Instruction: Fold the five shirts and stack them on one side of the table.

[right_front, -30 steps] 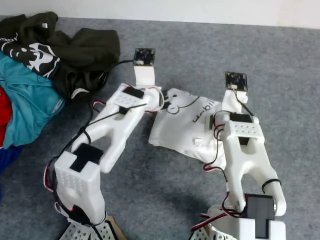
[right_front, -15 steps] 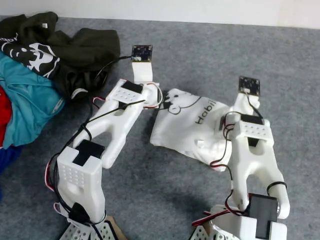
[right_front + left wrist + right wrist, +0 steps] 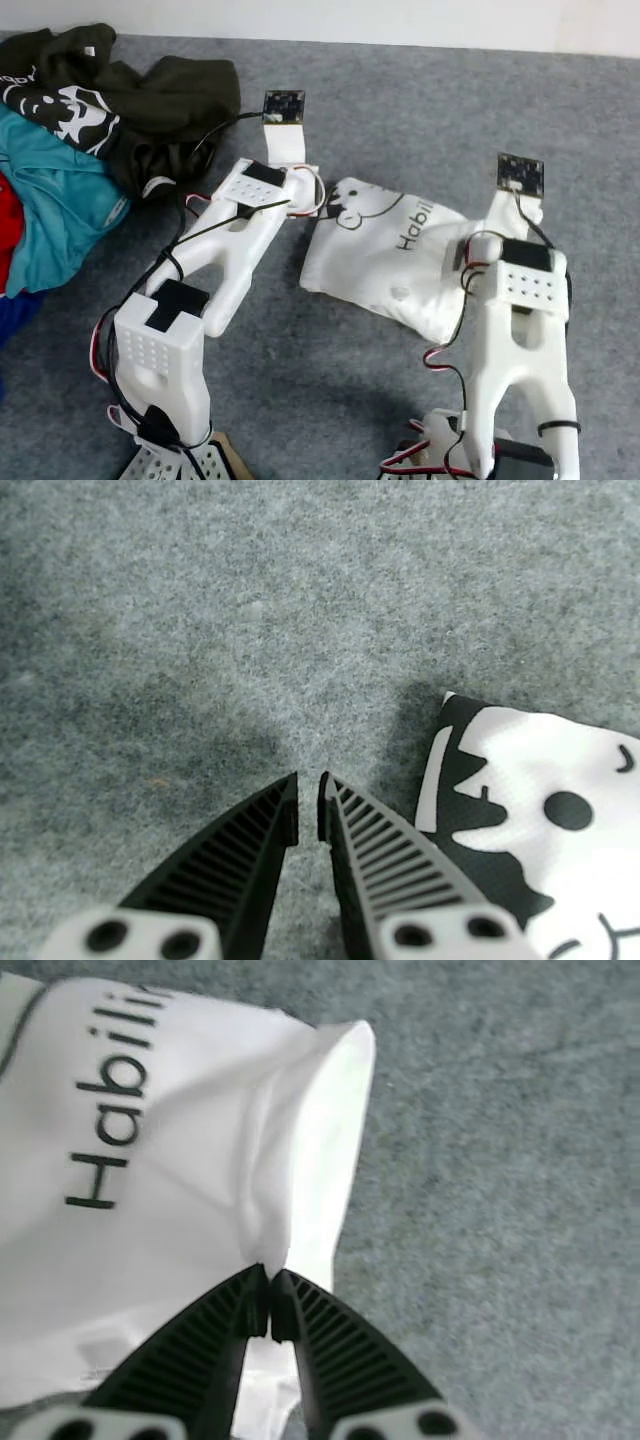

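Observation:
A white shirt with black print lies partly folded on the grey felt between the two arms. My right gripper is shut on a raised fold at the edge of the white shirt, on the shirt's right side. My left gripper is shut on nothing and rests over bare felt just beside the printed corner of the white shirt. In the high view the left arm ends at the shirt's upper left corner, and the right arm covers the shirt's right edge.
A loose pile of shirts sits at the far left: black, teal, red and blue. Grey felt stretches open behind and to the right of the arms. A pale wall borders the back.
My right arm has moved to the right with the shirt's edge in its gripper, drawing the white shirt out that way. The left arm shifted slightly back and then stayed put.

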### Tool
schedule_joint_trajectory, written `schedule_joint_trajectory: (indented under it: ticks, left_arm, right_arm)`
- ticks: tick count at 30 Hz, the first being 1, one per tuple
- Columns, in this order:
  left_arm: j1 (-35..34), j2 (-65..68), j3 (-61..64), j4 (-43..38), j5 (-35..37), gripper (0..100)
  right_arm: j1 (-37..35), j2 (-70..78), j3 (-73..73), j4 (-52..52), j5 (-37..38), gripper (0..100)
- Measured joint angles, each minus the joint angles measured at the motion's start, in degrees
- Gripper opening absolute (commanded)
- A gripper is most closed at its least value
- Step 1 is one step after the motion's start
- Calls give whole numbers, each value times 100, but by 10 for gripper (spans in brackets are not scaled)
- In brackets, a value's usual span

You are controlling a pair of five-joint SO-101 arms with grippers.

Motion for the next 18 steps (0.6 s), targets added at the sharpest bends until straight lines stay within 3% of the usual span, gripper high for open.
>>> schedule_joint_trajectory:
  ticks: [8,15,18]
  left_arm:
    - [0,0,0,0,0,73]
    - [0,0,0,0,0,73]
    - [0,0,0,0,0,73]
  right_arm:
    - [466,-44,782,-246,316,29]
    - [607,-44,809,-730,352,221]
    - [598,-79,800,-782,352,235]
